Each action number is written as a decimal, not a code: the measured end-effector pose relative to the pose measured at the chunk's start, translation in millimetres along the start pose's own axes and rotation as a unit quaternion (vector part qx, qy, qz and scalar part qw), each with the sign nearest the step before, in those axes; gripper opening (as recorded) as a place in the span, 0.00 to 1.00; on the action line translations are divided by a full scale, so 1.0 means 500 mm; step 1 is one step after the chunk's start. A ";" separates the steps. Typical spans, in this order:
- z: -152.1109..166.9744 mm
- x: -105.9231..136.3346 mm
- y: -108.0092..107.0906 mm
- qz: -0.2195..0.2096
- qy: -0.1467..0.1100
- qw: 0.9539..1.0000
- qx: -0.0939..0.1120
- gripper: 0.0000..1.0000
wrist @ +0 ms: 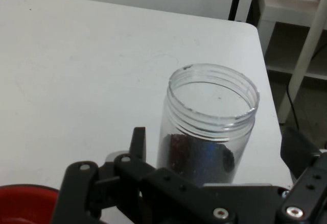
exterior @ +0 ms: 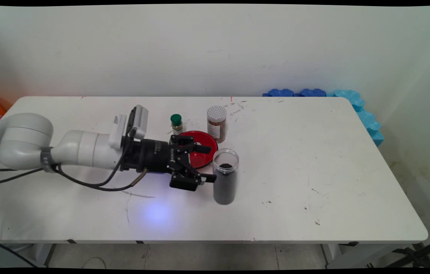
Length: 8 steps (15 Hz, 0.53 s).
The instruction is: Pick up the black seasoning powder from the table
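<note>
"Well, from the main view, what have I got?"

"I see my end effector [exterior: 209,163] lying low and level over the surface [exterior: 313,160], fingers spread apart, holding nothing. One finger reaches over the red dish [exterior: 199,148], the other sits just beside an open clear jar [exterior: 225,176] part filled with something dark. Behind the dish stand a small green-capped bottle [exterior: 176,124] and a white-capped spice jar [exterior: 216,123]."

"And where's the worry?"

"That jar is tall, narrow and lidless. I'd judge a sideways nudge from the near finger could tip it and spill the dark stuff. A swing back could also clip the dish rim."

"Now the hand view?"

"The open jar [wrist: 209,127] stands upright just ahead of the end effector [wrist: 214,168], between the spread fingers [wrist: 138,145], well short of the surface's [wrist: 76,71] far corner. The dish [wrist: 23,203] peeks in bottom left. Whether a finger touches the glass, I cannot tell. If pushed onward, the jar could slide toward that edge."
</note>
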 end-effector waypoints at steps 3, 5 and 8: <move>0.018 -0.005 -0.001 0.001 0.002 1.000 -0.001 1.00; 0.026 -0.007 -0.001 0.001 0.003 1.000 -0.001 1.00; 0.037 -0.009 -0.001 0.002 0.003 1.000 -0.002 1.00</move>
